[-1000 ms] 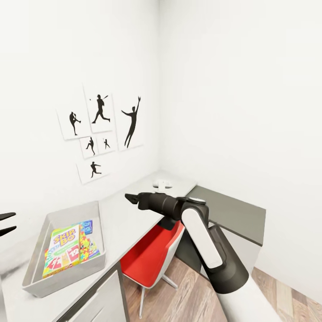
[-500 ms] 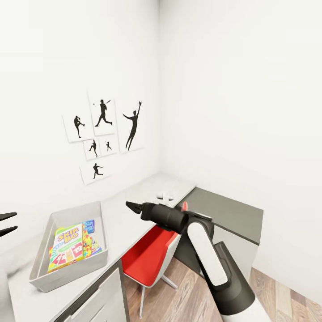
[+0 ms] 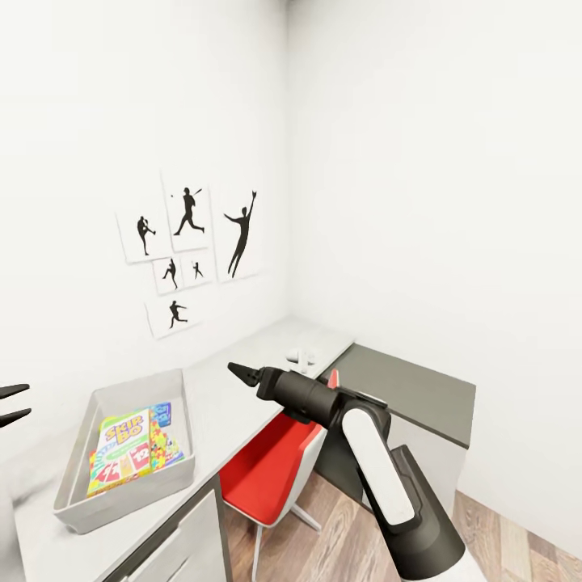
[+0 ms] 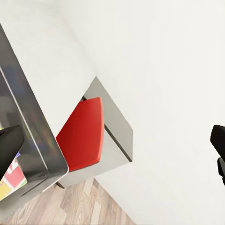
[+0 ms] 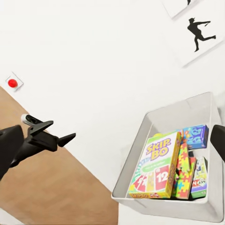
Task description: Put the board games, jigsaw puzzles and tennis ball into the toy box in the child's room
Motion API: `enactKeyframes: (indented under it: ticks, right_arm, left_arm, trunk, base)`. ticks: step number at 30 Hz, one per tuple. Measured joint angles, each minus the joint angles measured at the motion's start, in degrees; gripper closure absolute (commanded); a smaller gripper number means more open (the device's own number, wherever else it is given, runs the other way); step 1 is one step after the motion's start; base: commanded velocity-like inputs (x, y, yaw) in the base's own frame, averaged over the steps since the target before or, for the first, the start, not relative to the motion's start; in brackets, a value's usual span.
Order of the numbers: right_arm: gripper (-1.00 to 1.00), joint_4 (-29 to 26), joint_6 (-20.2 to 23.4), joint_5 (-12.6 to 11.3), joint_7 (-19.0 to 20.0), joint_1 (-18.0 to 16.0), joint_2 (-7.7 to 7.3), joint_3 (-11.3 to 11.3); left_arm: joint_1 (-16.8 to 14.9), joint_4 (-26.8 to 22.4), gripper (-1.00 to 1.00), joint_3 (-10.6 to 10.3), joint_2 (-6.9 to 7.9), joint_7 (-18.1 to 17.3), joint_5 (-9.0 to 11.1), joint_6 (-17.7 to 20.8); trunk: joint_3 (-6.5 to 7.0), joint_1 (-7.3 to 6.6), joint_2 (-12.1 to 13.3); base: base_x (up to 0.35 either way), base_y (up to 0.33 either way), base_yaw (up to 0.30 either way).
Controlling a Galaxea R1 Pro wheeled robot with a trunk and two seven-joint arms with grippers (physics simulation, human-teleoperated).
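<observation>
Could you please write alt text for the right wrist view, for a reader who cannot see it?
A grey toy box on a white table holds the Skip-Bo board game on top, beside jigsaw puzzles and a blue board game. The left gripper, open and empty, hangs off to one side, and a baseball silhouette print hangs on the wall.

grey toy box [image 3: 73,501], orange-green Skip-Bo box [image 3: 120,453], red chair [image 3: 267,469]

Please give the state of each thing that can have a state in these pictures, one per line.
toy box: lidless, upright on the table, holding toys.
Skip-Bo game: lying flat in the box, on top.
blue game: in the box, partly covered.
jigsaw puzzle: in the box, beside the Skip-Bo game.
right gripper: empty above the table; open or shut is unclear.
left gripper: fingers apart, empty.
</observation>
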Motion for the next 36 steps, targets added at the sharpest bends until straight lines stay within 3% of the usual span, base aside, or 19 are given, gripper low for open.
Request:
enactKeyframes:
  ticks: [16, 25, 36]
  right_arm:
    - [-1.0, 0.0, -0.8, 0.1, 0.1, 0.1, 0.01, -0.1]
    - [-1.0, 0.0, -0.7, 0.0, 0.1, 0.1, -0.2, -0.2]
    - [-1.0, 0.1, -0.7, 0.0, 0.1, 0.1, -0.24, -0.5]
  left_arm:
    - [0.0, 0.0, -1.0, 0.0, -0.38, 0.0, 0.0, 0.0]
    - [0.0, 0.0, -1.0, 0.0, -0.45, 0.0, 0.0, 0.0]
    - [0.0, 0.0, -1.0, 0.0, -0.46, 0.0, 0.1, 0.0]
  trunk:
    - [1.25, 0.02, 0.0]
    - [1.3, 0.02, 0.0]
    - [0.74, 0.01, 0.0]
  base:
    - [-0.059, 0.0, 0.0]
    - [-0.241, 0.0, 0.0]
    - [-0.037, 0.0, 0.0]
